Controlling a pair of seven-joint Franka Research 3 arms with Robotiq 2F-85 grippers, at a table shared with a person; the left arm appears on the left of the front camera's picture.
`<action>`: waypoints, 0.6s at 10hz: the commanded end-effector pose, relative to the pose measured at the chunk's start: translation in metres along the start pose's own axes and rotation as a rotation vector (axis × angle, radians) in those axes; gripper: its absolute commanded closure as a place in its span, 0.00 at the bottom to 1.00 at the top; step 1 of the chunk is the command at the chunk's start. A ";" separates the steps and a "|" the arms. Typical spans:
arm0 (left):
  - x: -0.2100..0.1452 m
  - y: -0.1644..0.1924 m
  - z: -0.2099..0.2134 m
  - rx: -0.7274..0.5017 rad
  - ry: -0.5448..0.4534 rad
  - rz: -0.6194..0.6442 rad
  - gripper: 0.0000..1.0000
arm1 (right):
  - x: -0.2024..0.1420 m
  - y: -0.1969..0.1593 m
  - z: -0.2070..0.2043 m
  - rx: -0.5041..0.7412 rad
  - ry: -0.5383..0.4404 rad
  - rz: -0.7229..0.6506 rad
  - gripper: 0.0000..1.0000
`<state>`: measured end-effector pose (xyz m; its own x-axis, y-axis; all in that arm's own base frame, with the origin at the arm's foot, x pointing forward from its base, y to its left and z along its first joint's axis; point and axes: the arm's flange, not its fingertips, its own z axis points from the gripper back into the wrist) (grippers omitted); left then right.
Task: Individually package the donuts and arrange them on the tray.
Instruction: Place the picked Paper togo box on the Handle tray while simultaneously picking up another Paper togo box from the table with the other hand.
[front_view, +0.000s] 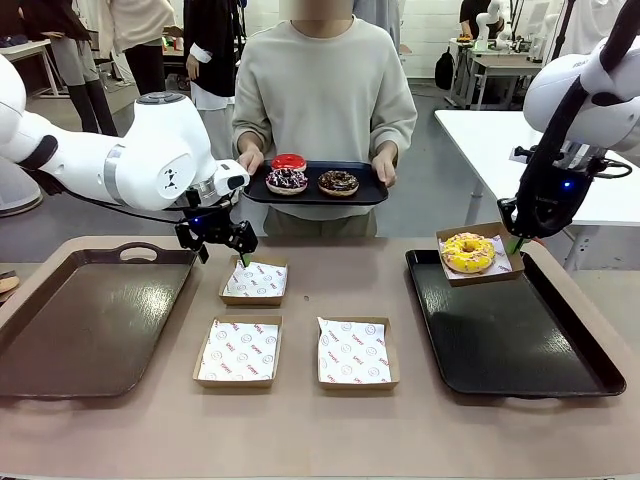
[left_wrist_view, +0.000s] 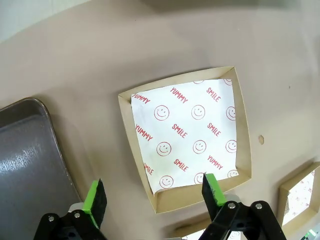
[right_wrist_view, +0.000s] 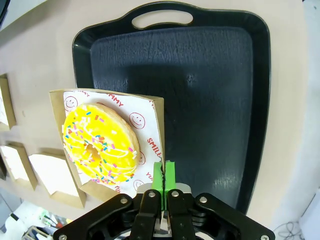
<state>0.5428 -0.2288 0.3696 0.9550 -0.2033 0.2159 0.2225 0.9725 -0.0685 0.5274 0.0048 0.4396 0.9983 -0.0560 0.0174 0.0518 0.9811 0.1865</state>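
Note:
My right gripper (front_view: 515, 241) (right_wrist_view: 164, 175) is shut on the rim of a paper box (front_view: 497, 236) (right_wrist_view: 159, 125) that carries the yellow-glazed donut (front_view: 467, 252) (right_wrist_view: 100, 143), at the far left corner of the black tray (front_view: 510, 340) (right_wrist_view: 210, 90). My left gripper (front_view: 225, 252) (left_wrist_view: 154, 194) is open just above an empty lined box (front_view: 254, 281) (left_wrist_view: 187, 135), holding nothing. Across the table a person holds a small black tray (front_view: 365, 192) with the red donut (front_view: 289, 161), the sprinkled donut (front_view: 286, 180) and the chocolate donut (front_view: 338, 182).
Two more empty lined boxes (front_view: 238, 350) (front_view: 355, 352) sit nearer the front edge. A brown tray (front_view: 90, 320) (left_wrist_view: 30, 160) lies at the left with nothing on it. A white table stands behind my right arm.

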 end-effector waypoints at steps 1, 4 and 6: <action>0.000 0.000 0.001 0.004 -0.001 -0.005 0.00 | -0.002 -0.001 0.002 -0.005 -0.002 0.001 0.99; 0.000 0.000 0.000 0.000 0.000 0.000 0.00 | 0.002 0.002 -0.004 -0.055 0.028 0.004 0.99; 0.008 -0.001 -0.008 0.078 -0.014 0.007 0.00 | 0.011 0.001 -0.008 -0.080 0.017 -0.052 0.99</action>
<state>0.5444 -0.2258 0.3674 0.9540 -0.2079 0.2160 0.2235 0.9734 -0.0502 0.5294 0.0040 0.4305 0.9982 -0.0596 -0.0061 0.0599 0.9883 0.1402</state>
